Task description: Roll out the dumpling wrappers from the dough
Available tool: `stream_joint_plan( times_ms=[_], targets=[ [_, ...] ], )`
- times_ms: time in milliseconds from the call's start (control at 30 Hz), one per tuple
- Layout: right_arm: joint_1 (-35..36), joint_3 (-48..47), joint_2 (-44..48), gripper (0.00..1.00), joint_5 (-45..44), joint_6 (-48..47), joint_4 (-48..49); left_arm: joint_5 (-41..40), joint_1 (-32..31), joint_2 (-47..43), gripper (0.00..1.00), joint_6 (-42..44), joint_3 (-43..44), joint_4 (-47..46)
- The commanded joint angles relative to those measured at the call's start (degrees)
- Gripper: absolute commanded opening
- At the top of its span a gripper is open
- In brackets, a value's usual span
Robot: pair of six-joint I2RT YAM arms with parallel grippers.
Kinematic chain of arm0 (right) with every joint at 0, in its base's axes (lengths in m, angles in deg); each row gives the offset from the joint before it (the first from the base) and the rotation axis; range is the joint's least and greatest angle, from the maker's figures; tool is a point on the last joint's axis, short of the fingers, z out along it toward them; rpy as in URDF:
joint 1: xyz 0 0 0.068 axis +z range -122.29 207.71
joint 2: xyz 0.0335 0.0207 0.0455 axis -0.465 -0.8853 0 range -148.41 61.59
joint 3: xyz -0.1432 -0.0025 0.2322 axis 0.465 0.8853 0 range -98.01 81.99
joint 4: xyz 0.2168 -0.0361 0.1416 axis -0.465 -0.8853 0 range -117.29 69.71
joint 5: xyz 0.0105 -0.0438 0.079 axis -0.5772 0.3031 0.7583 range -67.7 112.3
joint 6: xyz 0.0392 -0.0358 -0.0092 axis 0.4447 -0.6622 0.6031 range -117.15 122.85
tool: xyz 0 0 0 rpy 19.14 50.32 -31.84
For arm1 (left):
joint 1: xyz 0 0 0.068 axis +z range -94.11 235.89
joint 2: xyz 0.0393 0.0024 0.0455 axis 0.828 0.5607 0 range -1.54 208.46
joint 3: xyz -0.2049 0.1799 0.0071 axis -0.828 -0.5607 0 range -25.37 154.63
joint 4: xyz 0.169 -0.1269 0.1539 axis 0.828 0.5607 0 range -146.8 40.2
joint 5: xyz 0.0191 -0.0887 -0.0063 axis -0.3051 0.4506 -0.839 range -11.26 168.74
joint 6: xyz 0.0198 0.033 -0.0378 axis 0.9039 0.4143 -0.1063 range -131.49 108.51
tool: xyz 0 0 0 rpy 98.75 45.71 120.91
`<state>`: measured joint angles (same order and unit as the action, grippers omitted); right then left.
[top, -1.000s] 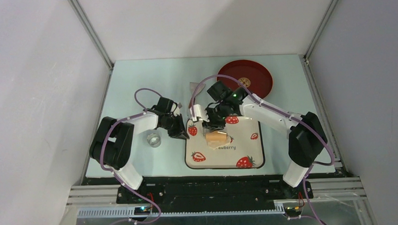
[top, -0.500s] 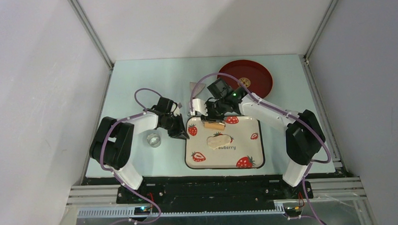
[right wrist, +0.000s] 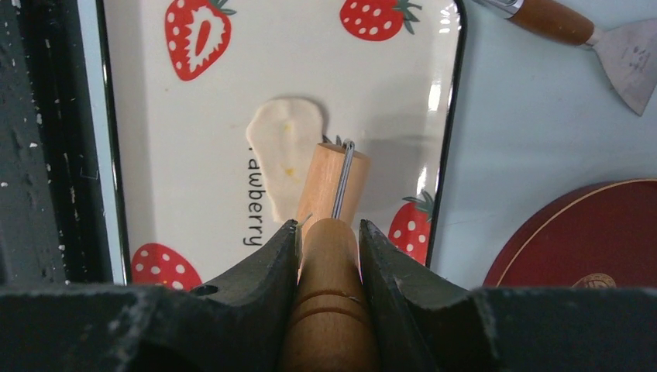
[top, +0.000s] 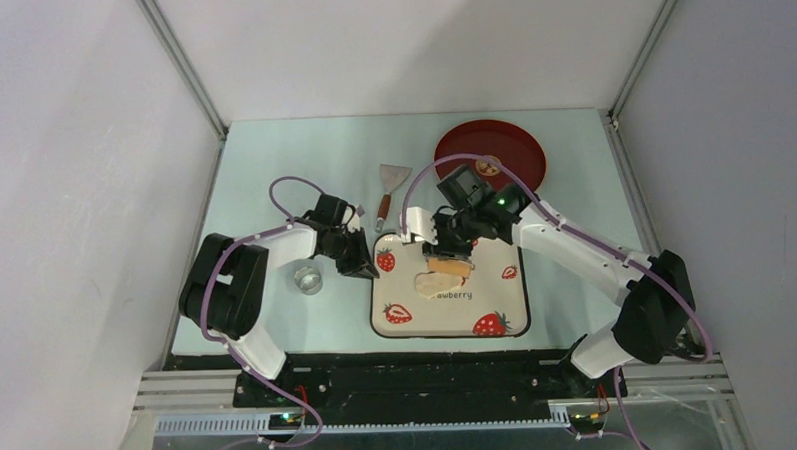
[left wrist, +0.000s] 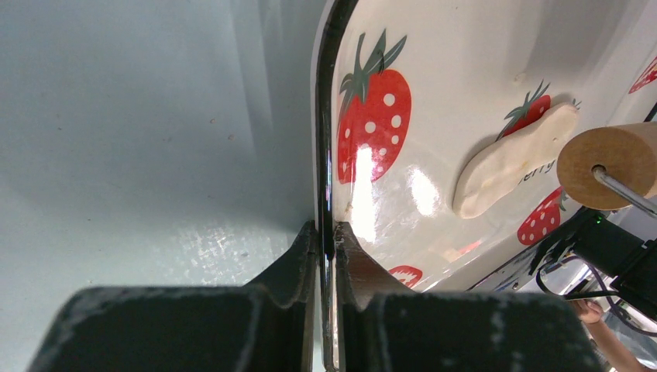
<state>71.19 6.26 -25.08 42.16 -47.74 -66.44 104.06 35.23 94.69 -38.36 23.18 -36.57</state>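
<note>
Dough (top: 436,281) flat and lopsided, mid tray (top: 507,296), on the bench (top: 302,168). Roller (top: 450,267) at its far edge, handle clamped tight in right pincer (right wrist: 329,232). Left pincer (left wrist: 325,236) pinched shut on tray rim, pinning it. For a good pass: press evenly, roll the full length, avoid thinning one end only. Right wrist view: partial dough outline, plus scraper (right wrist: 620,46) and plate (right wrist: 573,240). Left wrist view: dough thickness side-on, roller end beside it, contact uncertain. Overhead: small disc (top: 488,166) on plate, likely a printed emblem.

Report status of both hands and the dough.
Left hand shut on tray rim. Right hand shut on rolling pin handle. Dough flattened on tray, roller at its edge. Scraper off tray.
</note>
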Motion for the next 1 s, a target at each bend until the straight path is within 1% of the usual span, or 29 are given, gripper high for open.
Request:
stream_joint_plan(
  times_ms=[0,133,433,733,967],
  targets=[
    [0.44,1.92,3.23,0.00,-0.69,1.13,-0.24,-8.73,-0.26,2.66,0.00,4.29,-1.71,3.68],
    [0.48,4.09,3.78,0.00,1.00,0.90,0.96,-8.72,-0.30,2.83,0.00,4.29,-1.72,3.67],
    [0.48,8.62,1.19,0.00,3.57,0.95,3.24,-8.72,-0.34,2.75,0.00,4.29,-1.78,3.61],
    [1.98,15.54,6.69,0.00,5.33,3.63,4.10,-8.65,-0.34,2.79,0.00,4.29,-1.62,3.65],
    [3.02,19.53,8.68,0.00,7.05,5.69,5.16,-8.54,-0.33,2.70,0.00,4.29,-1.62,3.66]
  ],
)
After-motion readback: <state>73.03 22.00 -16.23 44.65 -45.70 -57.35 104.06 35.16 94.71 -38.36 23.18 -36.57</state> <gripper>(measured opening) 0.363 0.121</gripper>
